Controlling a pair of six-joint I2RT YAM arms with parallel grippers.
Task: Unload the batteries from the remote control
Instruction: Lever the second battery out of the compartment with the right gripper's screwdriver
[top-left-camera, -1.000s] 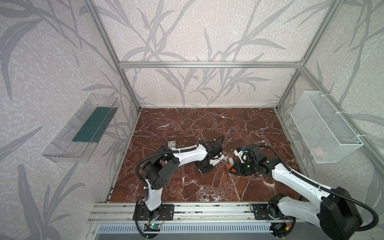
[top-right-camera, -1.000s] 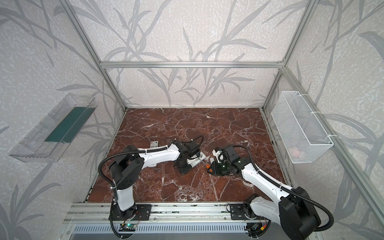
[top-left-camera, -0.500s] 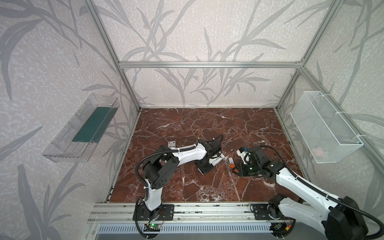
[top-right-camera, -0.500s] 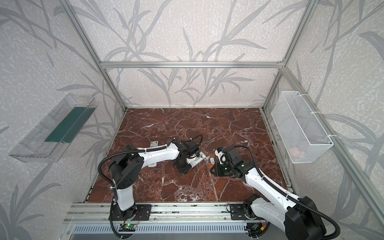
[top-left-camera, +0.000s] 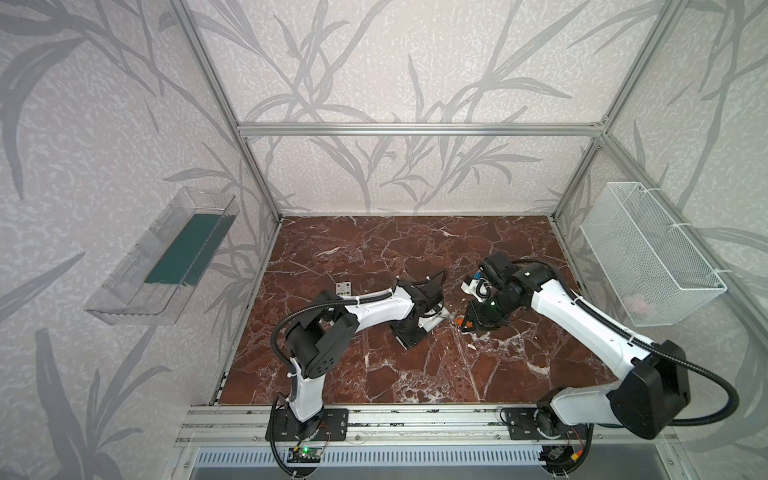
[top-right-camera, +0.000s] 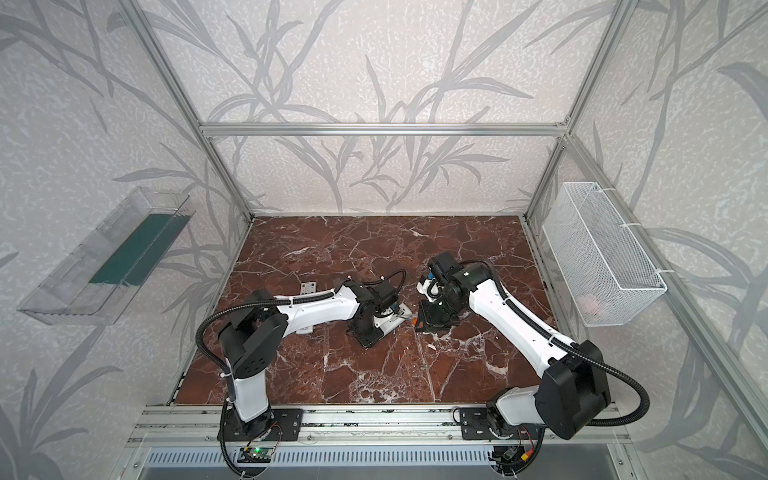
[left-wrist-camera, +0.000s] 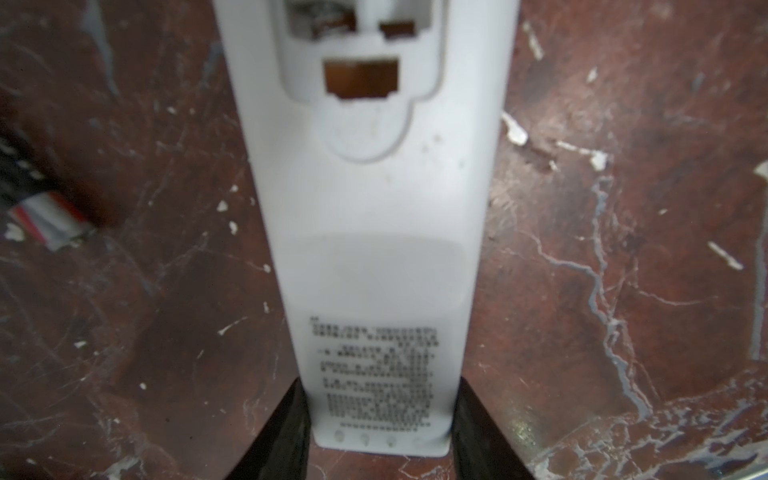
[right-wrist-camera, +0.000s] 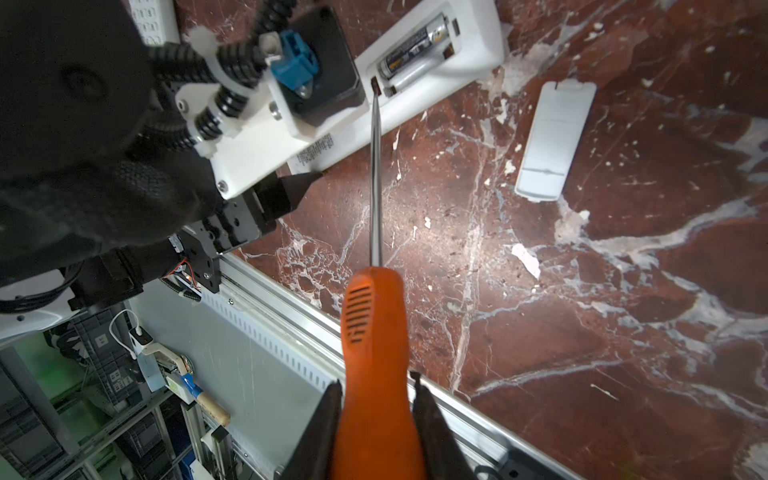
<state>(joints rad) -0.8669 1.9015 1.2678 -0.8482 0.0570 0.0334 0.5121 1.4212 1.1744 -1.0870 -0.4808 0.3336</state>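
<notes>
Cover (right-wrist-camera: 552, 137) is off and lying near the remote (right-wrist-camera: 478, 41), your left claw (left-wrist-camera: 380, 386) pinches the remote's end, and your right claw (right-wrist-camera: 376, 384) grips the screwdriver (right-wrist-camera: 376, 332), tip at the open back where one battery (right-wrist-camera: 413, 45) sits, the space beside it looking empty, so prying remains.

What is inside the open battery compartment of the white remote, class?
One dark battery lies in it; the slot beside it looks empty. The tip of the screwdriver sits at one end. The battery covers whatever is under it.
</notes>
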